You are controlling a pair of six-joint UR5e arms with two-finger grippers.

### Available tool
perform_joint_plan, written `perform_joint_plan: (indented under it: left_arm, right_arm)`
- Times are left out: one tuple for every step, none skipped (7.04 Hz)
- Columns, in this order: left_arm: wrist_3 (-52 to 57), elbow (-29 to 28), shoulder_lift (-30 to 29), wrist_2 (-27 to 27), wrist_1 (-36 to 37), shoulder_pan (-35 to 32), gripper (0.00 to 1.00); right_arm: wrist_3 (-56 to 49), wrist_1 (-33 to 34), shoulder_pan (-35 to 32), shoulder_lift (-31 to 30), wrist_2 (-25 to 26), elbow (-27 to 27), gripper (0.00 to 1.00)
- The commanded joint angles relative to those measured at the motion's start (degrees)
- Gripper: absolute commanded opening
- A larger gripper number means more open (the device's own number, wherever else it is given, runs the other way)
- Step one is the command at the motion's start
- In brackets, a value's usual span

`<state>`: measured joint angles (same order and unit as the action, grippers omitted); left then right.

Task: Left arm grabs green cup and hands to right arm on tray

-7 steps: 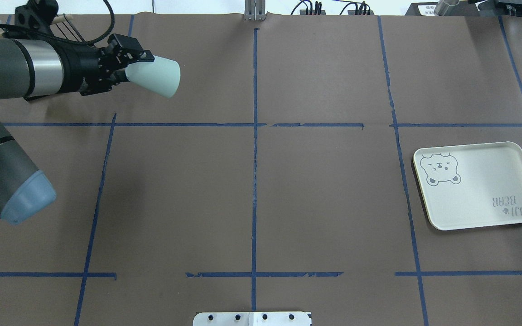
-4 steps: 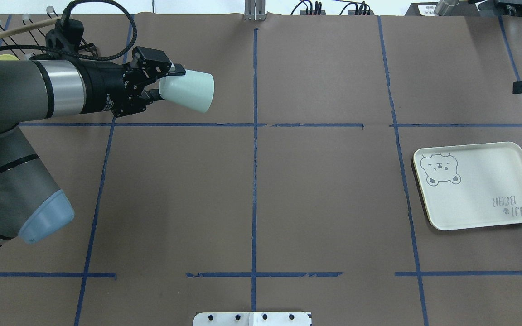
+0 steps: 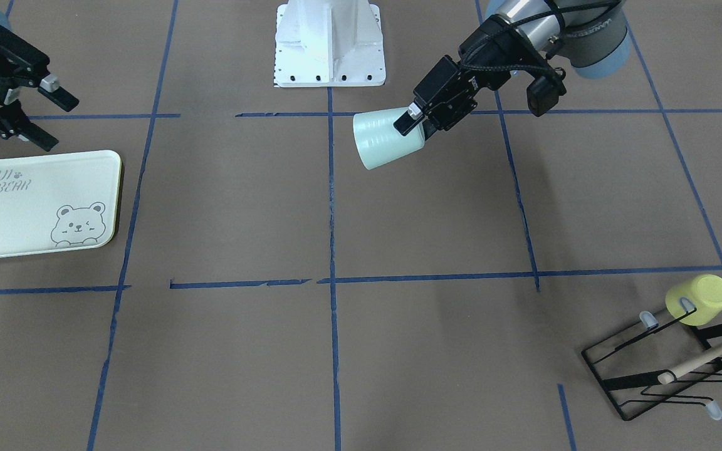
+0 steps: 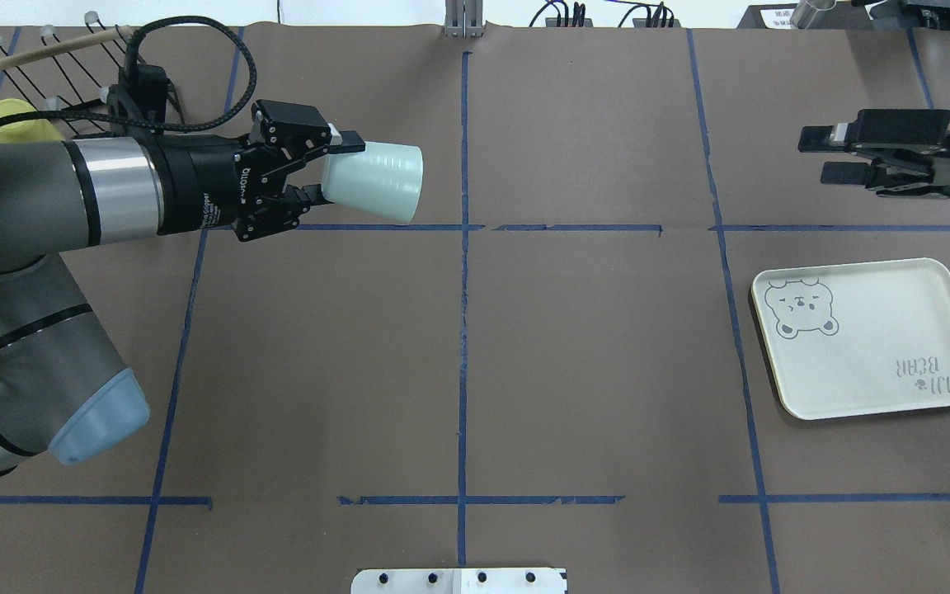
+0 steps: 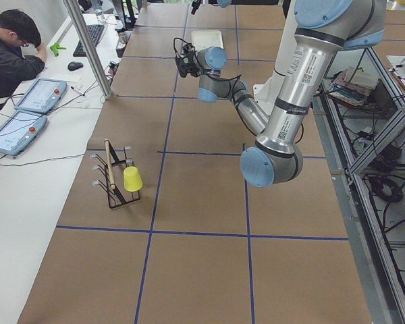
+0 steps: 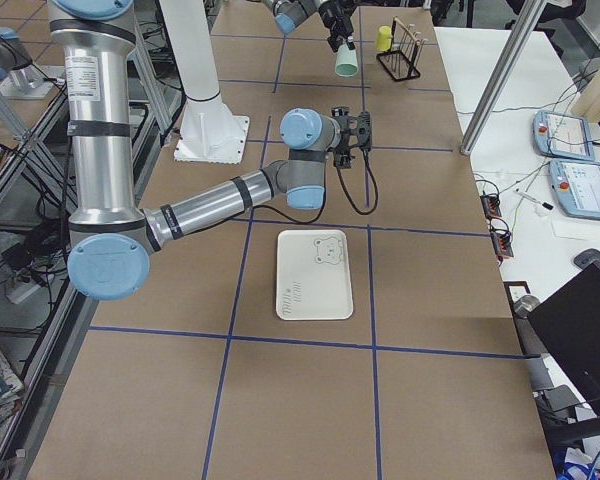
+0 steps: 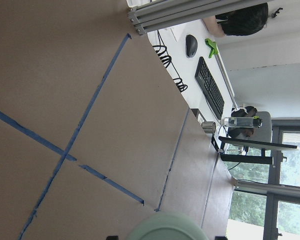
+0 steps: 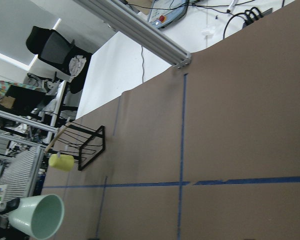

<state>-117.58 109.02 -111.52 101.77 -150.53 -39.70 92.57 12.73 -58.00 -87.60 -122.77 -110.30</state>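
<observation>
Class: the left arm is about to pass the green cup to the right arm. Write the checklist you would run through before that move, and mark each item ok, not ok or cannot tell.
1. Left end effector shut on the green cup: ok. It clamps the base end and the cup is off the table.
2. Cup mouth faces the receiving arm: ok.
3. Right end effector open: ok. Its fingers are apart.
4. The end effectors are close enough to hand over: not ok. They are far apart across the table.
5. Tray free for the cup: ok. Nothing lies on it.
6. Grip firm enough for the transfer: cannot tell.
</observation>
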Motion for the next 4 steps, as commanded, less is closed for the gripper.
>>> perform_joint_plan:
  left_arm:
    - [-2.9, -0.8, 0.0, 0.0, -6.9, 2.2, 0.25]
    - [-3.1, -1.0, 0.0, -0.1, -9.7, 3.2, 0.25]
    - [-3.1, -1.0, 0.0, -0.1, -11.5, 4.2, 0.25]
    - [-3.1, -1.0, 0.0, -0.1, -13.5, 5.3, 0.25]
  right_arm:
    - [11.0, -9.9, 9.0, 2.7, 9.4, 0.0, 1.00]
    - [11.8, -14.5, 16.0, 2.8, 17.6, -0.1, 1.00]
    - [11.9, -18.2, 23.6, 3.7, 24.9, -0.1, 1.00]
    - [12.5, -18.1, 28.3, 8.5, 26.7, 0.1, 1.00]
